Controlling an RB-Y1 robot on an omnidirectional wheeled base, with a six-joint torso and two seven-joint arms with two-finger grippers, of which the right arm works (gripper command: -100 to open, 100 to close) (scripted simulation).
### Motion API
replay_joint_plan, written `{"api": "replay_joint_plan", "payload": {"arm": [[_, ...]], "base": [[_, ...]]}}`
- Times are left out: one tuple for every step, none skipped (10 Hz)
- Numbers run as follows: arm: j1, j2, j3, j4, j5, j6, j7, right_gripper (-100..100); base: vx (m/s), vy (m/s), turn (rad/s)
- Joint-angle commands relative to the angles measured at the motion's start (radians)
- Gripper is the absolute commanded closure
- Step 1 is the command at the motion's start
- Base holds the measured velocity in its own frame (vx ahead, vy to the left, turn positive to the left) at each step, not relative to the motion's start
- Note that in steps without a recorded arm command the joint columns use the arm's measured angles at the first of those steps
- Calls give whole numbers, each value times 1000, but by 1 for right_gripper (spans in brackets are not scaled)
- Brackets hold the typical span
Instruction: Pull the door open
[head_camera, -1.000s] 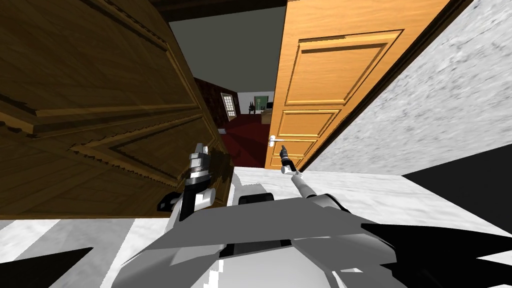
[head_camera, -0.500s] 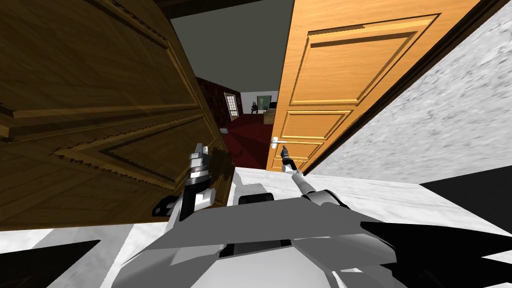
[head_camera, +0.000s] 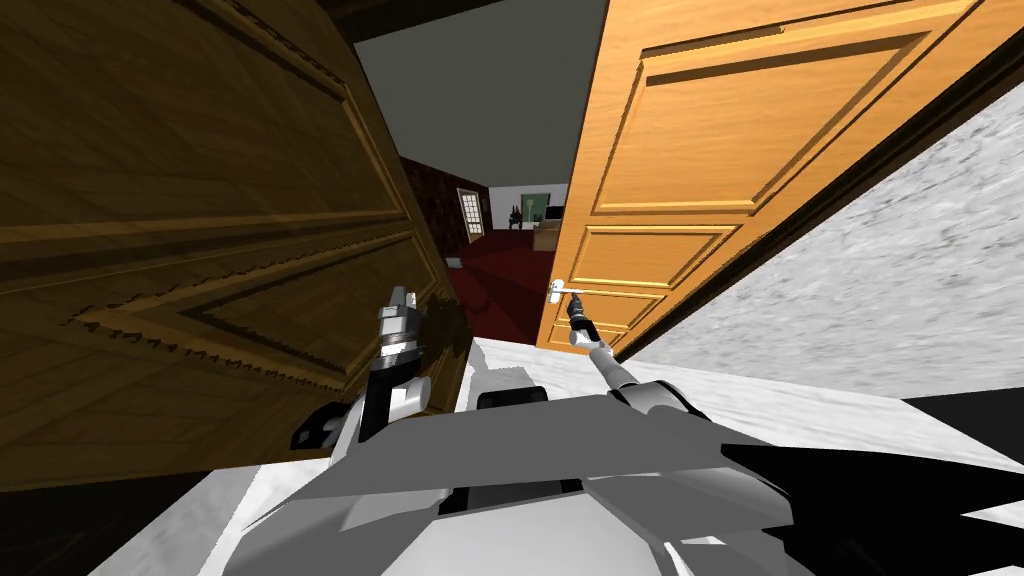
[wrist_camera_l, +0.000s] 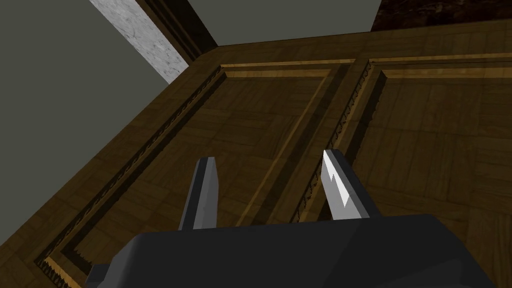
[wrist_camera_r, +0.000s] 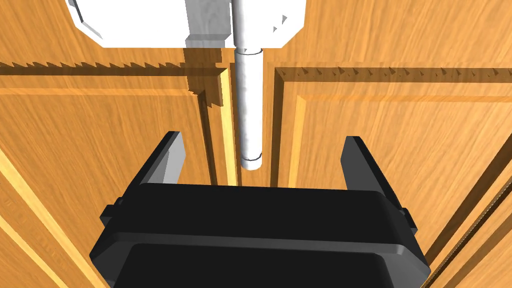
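An orange panelled door (head_camera: 700, 150) stands ajar at the right of the head view, with a white lever handle (head_camera: 560, 291) near its free edge. My right gripper (head_camera: 575, 308) is right at that handle. In the right wrist view the white lever (wrist_camera_r: 248, 115) hangs from its backplate (wrist_camera_r: 150, 22), and its end lies between the fingers (wrist_camera_r: 167, 155) without touching them. The right gripper (wrist_camera_r: 262, 139) is open. My left gripper (head_camera: 400, 300) is held up beside a dark brown panelled door (head_camera: 200, 200). The left gripper (wrist_camera_l: 266, 157) is open and empty before that brown door (wrist_camera_l: 400, 125).
Between the two doors a gap opens onto a room with a dark red floor (head_camera: 500, 280). A speckled grey wall (head_camera: 880, 280) runs right of the orange door. White floor (head_camera: 800, 400) lies under me, with a black area (head_camera: 970, 420) at the lower right.
My view has shifted, so the orange door looms larger and the brown door sits lower. My right gripper has closed in on the white handle. The left arm has held still.
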Motion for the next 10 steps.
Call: {"api": "replay_joint_plan", "payload": {"arm": [[12,-33,-1,21,-8,-17,-31,-100],[24,-55,-6,27,-14,-24,-47,-100],[34,-75,-10,32,-20,-31,-62,-100],[39,-84,-12,34,-23,-34,-69,-100],[50,-105,-16,40,-29,-40,-85,-100],[54,-112,-18,42,-31,-43,-91,-100],[55,-100,-23,26,-31,-32,-74,-100],[55,-100,-23,26,-31,-32,-74,100],[55,-100,-23,26,-31,-32,-74,100],[55,-100,-23,26,-31,-32,-74,100]], "base": [[206,-9,155],[207,-7,184],[182,6,227],[149,-4,96],[189,-13,120],[206,-24,98],[86,-14,15],[-13,2,-11],[-30,4,-1],[-26,4,7]]}}
